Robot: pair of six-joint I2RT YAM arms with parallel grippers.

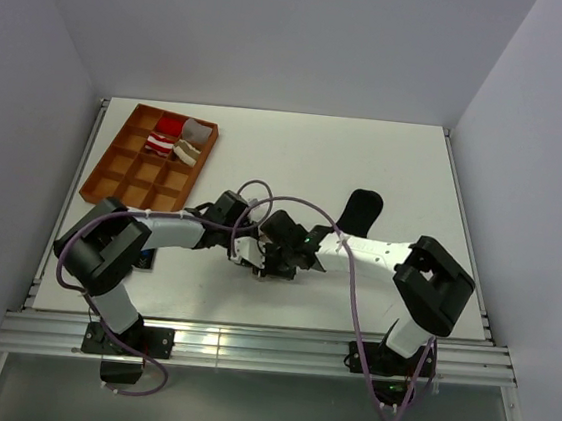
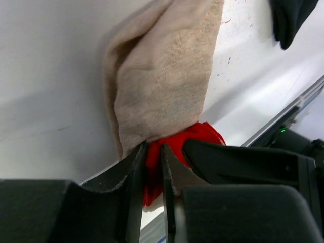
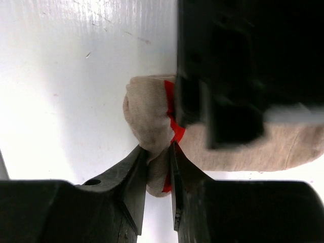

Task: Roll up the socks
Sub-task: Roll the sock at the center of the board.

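Farthest left on the white table [image 1: 297,152] sits an orange compartment tray [image 1: 114,175], angled, with rolled socks [image 1: 168,138] in its upper right cells: red-and-white ones and a pale one beside them. The other cells I can see hold nothing.

Next comes the left arm [image 1: 163,228], reaching across toward the middle of the table. Its left gripper [image 2: 153,154] is clamped down on the beige sock [image 2: 162,76]. The two fingers are nearly together, with the sock's red edge [image 2: 200,137] bunched between and just beyond them. From that pinch the beige cloth runs away across the table surface, lying flat and slightly folded along its length.

At the centre of the top view both grippers meet, almost touching, and the sock is largely hidden under them.

The right gripper [image 3: 158,152] is likewise pinched tight on the beige sock, gripping the rounded, partly rolled end, where a thin strip of red shows in the fold. In the right wrist view the left gripper appears as a dark, blurred block lying over the same sock just beyond the fingers.

Further right, behind the right arm [image 1: 377,251], a black sock [image 1: 359,211] lies loose on the table, apart from both grippers.
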